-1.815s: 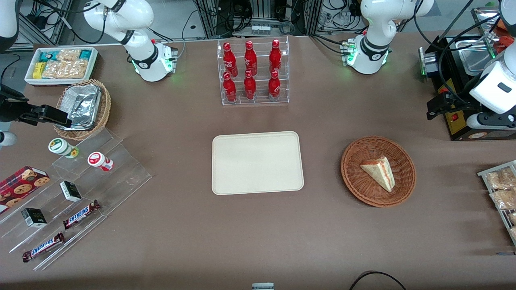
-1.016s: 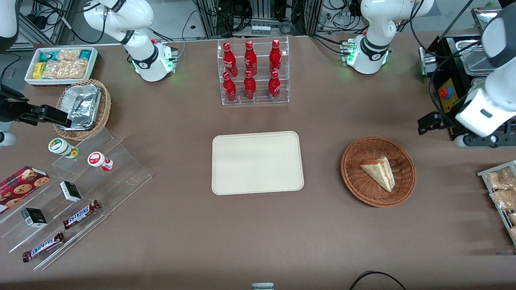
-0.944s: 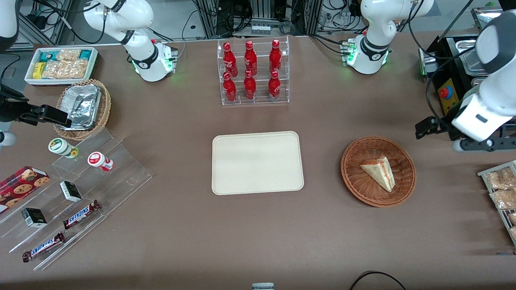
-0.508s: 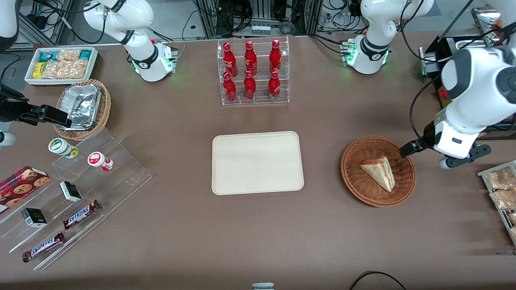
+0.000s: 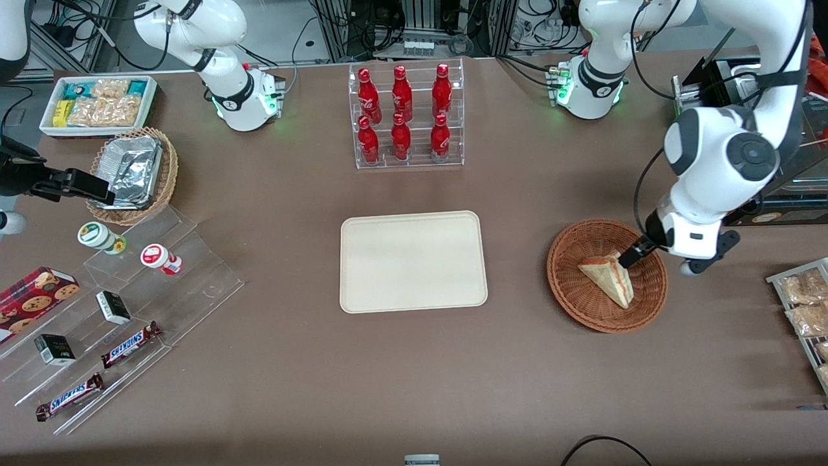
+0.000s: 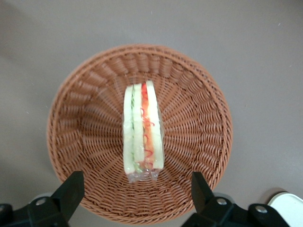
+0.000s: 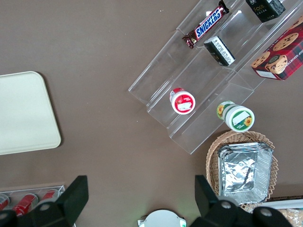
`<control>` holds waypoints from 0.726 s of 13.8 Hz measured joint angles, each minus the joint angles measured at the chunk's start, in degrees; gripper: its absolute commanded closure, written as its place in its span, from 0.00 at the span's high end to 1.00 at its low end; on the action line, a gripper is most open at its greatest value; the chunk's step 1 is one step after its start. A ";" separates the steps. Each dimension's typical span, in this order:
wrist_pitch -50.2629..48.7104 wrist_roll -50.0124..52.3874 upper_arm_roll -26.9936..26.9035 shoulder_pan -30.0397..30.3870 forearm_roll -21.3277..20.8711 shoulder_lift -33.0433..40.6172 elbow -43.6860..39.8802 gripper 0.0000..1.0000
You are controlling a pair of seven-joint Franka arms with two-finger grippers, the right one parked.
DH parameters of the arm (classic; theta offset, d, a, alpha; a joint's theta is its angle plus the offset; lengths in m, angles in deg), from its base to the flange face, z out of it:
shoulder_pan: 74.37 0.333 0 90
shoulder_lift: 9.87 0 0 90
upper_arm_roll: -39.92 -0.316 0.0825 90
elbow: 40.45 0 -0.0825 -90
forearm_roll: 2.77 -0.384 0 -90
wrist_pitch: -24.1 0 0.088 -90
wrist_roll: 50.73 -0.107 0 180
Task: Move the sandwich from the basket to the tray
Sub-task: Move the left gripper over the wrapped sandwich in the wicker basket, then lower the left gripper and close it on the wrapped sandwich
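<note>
The sandwich (image 5: 608, 278), a pale wedge with a red and green filling stripe, lies wrapped in clear film inside the reddish-brown wicker basket (image 5: 576, 304). In the left wrist view the sandwich (image 6: 143, 132) rests in the middle of the basket (image 6: 199, 142). My gripper (image 5: 631, 257) hovers above the basket, over the sandwich's end nearest the working arm. It is open: its black fingers (image 6: 71, 191) stand wide apart, straddling the sandwich's end with nothing between them. The beige tray (image 5: 362, 291) lies empty at mid-table, toward the parked arm from the basket.
A clear rack of red bottles (image 5: 404, 116) stands farther from the front camera than the tray. A black machine (image 5: 744, 129) and a rack of snack packets (image 5: 802, 304) sit at the working arm's end. Acrylic steps with snacks (image 5: 129, 304) and a foil basket (image 5: 132, 171) lie toward the parked arm's end.
The left arm has swung from beside the black machine toward the basket and come down, so the gripper now hangs over the sandwich. The sandwich has not moved.
</note>
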 measured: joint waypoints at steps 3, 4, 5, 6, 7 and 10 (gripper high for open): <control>0.30 0.64 0.62 -0.03 0.00 -1.89 0.32 1.00; 0.31 0.64 0.61 -0.01 0.00 -2.46 0.37 1.00; 0.31 0.65 0.61 -0.01 0.00 -3.08 0.41 1.00; 0.50 0.65 0.61 -0.01 0.00 -3.75 0.43 1.00; 1.19 0.66 0.61 -0.01 0.00 -4.39 0.45 1.00; 3.64 0.69 0.61 -0.01 0.00 -6.27 0.49 1.00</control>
